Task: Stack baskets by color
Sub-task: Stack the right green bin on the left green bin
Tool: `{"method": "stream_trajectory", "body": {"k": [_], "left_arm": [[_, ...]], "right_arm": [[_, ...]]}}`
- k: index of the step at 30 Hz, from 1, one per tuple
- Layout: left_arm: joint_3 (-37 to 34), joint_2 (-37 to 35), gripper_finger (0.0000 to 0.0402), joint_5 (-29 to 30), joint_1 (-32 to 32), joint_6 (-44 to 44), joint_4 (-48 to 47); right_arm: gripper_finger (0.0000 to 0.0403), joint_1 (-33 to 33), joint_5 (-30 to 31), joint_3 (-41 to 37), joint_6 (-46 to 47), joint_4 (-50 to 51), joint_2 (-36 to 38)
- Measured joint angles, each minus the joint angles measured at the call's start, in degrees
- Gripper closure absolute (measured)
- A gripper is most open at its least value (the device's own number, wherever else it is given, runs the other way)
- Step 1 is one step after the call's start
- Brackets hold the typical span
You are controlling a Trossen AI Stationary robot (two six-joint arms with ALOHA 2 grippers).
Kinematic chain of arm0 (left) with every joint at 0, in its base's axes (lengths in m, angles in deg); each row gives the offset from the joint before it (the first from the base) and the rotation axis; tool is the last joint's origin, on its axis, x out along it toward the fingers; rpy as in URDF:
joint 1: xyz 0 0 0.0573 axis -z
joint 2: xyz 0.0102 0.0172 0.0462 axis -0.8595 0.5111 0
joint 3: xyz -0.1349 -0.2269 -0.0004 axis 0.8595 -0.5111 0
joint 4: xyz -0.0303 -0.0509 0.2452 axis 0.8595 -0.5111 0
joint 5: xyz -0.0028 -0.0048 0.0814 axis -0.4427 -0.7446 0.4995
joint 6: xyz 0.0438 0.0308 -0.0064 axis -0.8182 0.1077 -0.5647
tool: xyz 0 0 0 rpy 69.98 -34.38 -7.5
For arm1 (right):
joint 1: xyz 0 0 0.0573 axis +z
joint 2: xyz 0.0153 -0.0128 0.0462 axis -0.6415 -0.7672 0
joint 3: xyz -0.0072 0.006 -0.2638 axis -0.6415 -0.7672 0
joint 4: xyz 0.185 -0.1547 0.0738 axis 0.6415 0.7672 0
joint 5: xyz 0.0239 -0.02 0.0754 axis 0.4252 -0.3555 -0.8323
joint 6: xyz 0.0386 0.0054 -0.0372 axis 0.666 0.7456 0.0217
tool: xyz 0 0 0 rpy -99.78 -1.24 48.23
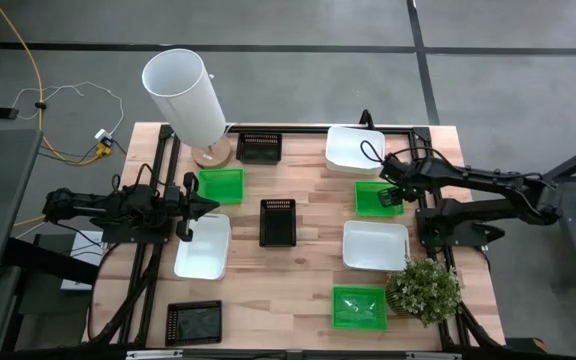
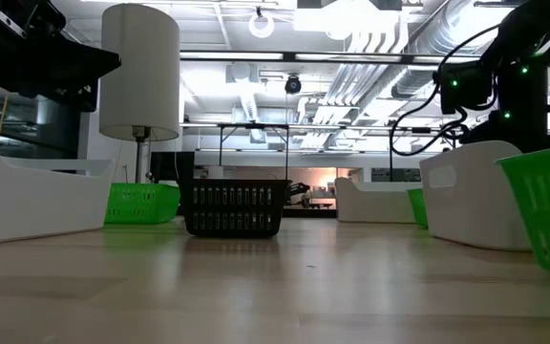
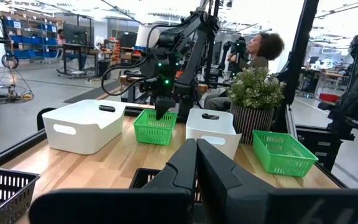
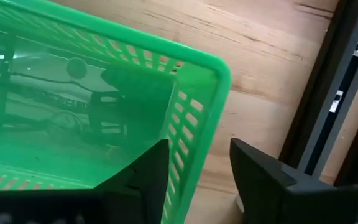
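Observation:
Three green, three white and three black baskets lie apart on the wooden table. My right gripper (image 4: 199,149) points down over the green basket (image 1: 378,197) at the right, open, astride that basket's wall beside the black rail, near a corner (image 4: 219,68). The basket rests flat on the table. Other green baskets sit at the left (image 1: 220,185) and the near right (image 1: 359,306). My left gripper (image 1: 211,208) waits shut and level at the left, over the far edge of a white basket (image 1: 204,247). My right gripper comes from above, one finger (image 4: 151,171) inside the green basket and the other (image 4: 260,177) outside its slatted wall (image 4: 194,124). The outer finger stands apart from the wall. Whether the inner finger touches it I cannot tell.
A tall white cylinder (image 1: 186,97) stands at the far left, a potted plant (image 1: 424,289) at the near right. Black frame rails (image 1: 423,215) run close beside the right gripper. White baskets (image 1: 354,146) (image 1: 375,245) flank the green one. A person (image 3: 260,53) sits beyond the table.

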Motion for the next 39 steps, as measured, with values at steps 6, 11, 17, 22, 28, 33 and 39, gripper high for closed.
{"method": "stream_trajectory", "body": {"k": [6,11,17,22,28,33,39], "left_arm": [[0.0,0.0,0.0401,0.0,0.0,0.0,0.0],[0.0,0.0,0.0401,0.0,0.0,0.0,0.0],[0.0,0.0,0.0401,0.1,0.0,0.0,0.0],[0.0,0.0,0.0401,0.1,0.0,0.0,0.0],[0.0,0.0,0.0401,0.5,0.0,0.0,0.0],[0.0,0.0,0.0401,0.5,0.0,0.4,0.1],[0.0,0.0,0.0401,0.5,0.0,0.4,2.6]], "right_arm": [[0.0319,0.0,0.4,0.0,0.4,-0.3,0.0],[0.0392,0.0,-0.1,2.3,0.1,0.5,0.2],[0.0397,0.0,0.4,10.2,-1.7,4.9,0.5],[0.04,2.6,1.7,18.8,-2.8,10.2,3.8],[0.0402,10.6,5.2,23.3,-0.1,11.5,11.5],[0.0402,19.4,7.6,14.7,4.4,-2.7,18.0],[0.0402,25.9,9.0,-1.3,-1.9,-44.4,18.1]]}}
